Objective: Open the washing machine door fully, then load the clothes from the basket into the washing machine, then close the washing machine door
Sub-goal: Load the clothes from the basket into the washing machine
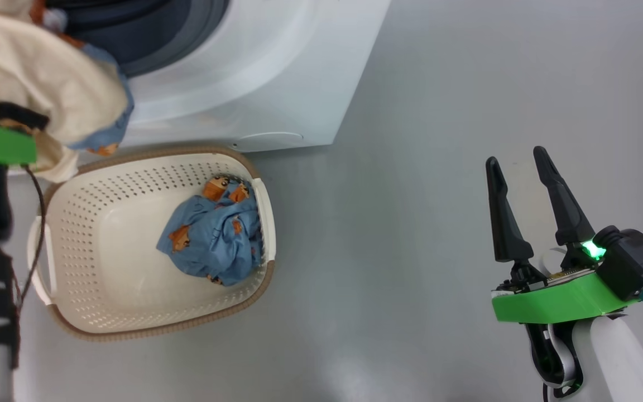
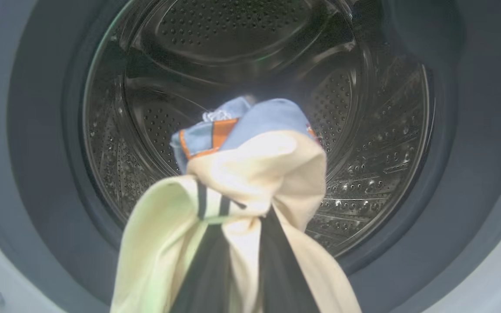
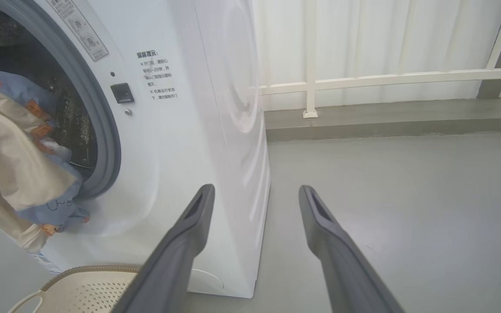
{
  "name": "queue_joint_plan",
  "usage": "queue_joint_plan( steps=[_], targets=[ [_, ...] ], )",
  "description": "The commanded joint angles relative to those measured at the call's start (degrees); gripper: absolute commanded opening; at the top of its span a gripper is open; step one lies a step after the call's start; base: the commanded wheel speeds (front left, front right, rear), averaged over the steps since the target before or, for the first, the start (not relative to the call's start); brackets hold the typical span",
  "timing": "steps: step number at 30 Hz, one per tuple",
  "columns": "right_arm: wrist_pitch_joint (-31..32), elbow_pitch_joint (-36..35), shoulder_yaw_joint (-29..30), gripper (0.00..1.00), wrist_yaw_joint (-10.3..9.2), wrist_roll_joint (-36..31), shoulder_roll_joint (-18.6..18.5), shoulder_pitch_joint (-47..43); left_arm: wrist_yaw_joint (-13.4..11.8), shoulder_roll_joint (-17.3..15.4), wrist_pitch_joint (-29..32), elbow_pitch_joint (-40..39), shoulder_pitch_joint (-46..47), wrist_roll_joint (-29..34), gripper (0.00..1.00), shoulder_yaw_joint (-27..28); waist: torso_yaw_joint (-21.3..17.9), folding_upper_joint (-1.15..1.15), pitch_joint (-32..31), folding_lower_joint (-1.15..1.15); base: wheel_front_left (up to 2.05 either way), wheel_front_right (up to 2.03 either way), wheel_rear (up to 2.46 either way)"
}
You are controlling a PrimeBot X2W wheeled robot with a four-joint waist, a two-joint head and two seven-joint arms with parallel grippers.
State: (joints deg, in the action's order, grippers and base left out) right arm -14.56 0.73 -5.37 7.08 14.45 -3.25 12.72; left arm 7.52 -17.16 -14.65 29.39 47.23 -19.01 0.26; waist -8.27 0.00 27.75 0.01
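Cream garment (image 2: 255, 174) and a light blue garment (image 2: 272, 117) are pinched together in the left gripper (image 2: 242, 221), its fingers clamped tight on the cloth. The bundle is right at the mouth of the washing machine (image 1: 254, 72), facing the drum (image 2: 363, 152). The right gripper (image 1: 516, 159) hangs spread wide and empty at 4 o'clock in the head view, well apart from the work. The likely trouble is the bundle's tails, which droop over the gasket (image 3: 109, 143) at about 7 o'clock of the opening, outside the drum. A release made here could let their weight drag everything back out toward the basket (image 1: 87, 223), or leave a hem across the lip for the door to bite. Pushing deeper first looks wise. The left wrist view gives the drum's depth beyond the bundle, and the right wrist view gives those drooping tails from the side. The head view gives a second blue garment (image 1: 215, 231) lying at 3 o'clock inside the basket, not yet loaded.
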Motion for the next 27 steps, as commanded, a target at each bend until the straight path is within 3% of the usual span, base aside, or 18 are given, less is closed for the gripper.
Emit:
queue_joint_plan(
  steps=[1, 7, 16, 27],
  targets=[
    [-0.4, -1.4, -1.5, 1.00, 0.41, -0.3, 0.3, 0.6, 0.0, -3.1, -0.3, 0.6, 3.4, 0.2, 0.00, 0.9, -0.9, 0.00, 1.1, 0.00, 0.00, 0.00, 0.00],
    [-0.4, -1.7, -2.3, 1.00, 0.41, 0.5, 0.3, 1.5, 0.0, -3.8, -0.3, 6.9, 10.5, 0.4, 0.00, -1.0, -1.8, 0.00, 2.9, 0.00, 0.00, 0.00, 0.00],
    [-0.4, -2.0, -3.7, 1.00, 0.41, 2.2, 0.4, 3.6, 0.0, -4.8, 0.0, 23.6, 24.7, -0.4, 0.00, -5.2, -4.0, 0.00, 7.0, 0.00, 0.00, 0.00, 0.00],
    [-0.4, -2.7, -5.0, 1.00, 0.41, 3.7, 0.4, 4.7, 0.0, -8.7, 1.3, 35.4, 35.8, 1.5, 0.00, -12.2, -7.0, 0.00, 11.7, 0.00, 0.00, 0.00, 0.00]
  ],
)
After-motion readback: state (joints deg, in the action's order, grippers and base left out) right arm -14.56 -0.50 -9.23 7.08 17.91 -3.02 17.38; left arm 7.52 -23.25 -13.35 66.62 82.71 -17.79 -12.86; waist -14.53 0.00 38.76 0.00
